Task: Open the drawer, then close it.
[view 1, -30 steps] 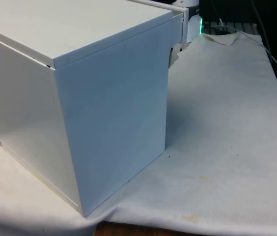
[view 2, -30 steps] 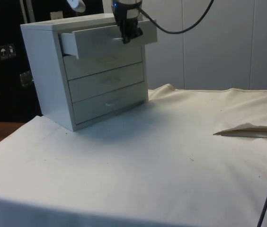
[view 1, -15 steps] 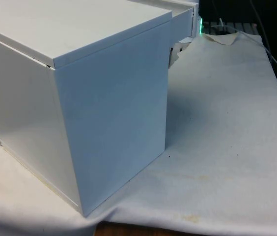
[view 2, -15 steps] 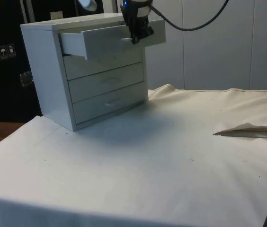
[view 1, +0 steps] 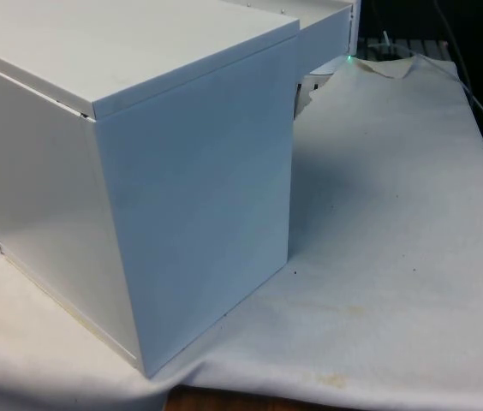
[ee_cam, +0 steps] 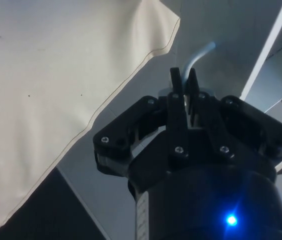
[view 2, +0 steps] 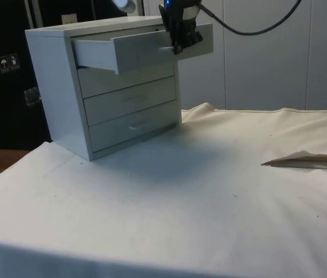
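My jaws are pressed nearly together, pinching the curved metal handle [ee_cam: 197, 56] of the top drawer [view 2: 146, 51]. In the wrist view my two fingers [ee_cam: 176, 85] stand close side by side with the handle's bar rising out from between their tips. My gripper [view 2: 179, 45] hangs at the drawer's front panel in the side view, pointing down onto the handle.

Change against the earlier frames:
- One second ago the top drawer stood out only a little from the chest of drawers [view 2: 59, 87]. It now stands out much further, with a long stretch of its side wall exposed.
- In the side view the drawer front and my gripper have both shifted toward 3 o'clock, step by step over the two earlier frames.
- In the front view the drawer's side [view 1: 323, 38] now reaches further toward 3 o'clock past the chest's far upper corner and covers the robot parts that showed there before.
- The chest itself has not shifted on the white cloth [view 2: 210, 191].

Present layout:
- The chest stands at about 10 o'clock in the side view, its drawer fronts facing 4 o'clock.
- The three lower drawers [view 2: 131, 98] are shut, flush with the chest.
- In the front view the chest turns its plain back and side panels to the camera and takes up the 9 o'clock half.
- A fold in the cloth [view 2: 302, 161] lies at 3 o'clock in the side view, well apart from the chest.
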Controlling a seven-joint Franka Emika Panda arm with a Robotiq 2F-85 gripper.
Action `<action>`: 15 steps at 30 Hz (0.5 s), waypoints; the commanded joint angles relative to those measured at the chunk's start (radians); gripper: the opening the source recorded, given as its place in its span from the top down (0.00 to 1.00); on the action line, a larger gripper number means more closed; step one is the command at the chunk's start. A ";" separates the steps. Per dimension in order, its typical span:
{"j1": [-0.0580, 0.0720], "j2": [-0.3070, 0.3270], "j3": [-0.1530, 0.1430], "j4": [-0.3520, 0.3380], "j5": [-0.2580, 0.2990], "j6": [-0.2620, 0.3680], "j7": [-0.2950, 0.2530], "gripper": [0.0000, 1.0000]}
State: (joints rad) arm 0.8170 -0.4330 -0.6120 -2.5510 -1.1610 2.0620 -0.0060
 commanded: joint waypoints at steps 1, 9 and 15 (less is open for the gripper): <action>-0.003 -0.015 0.010 -0.010 -0.001 -0.016 0.004 1.00; -0.004 -0.056 0.035 -0.045 0.000 -0.038 0.015 1.00; -0.003 -0.062 0.046 -0.054 0.001 -0.041 0.024 1.00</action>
State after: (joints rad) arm 0.8160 -0.4650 -0.5840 -2.5770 -1.1620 2.0450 0.0100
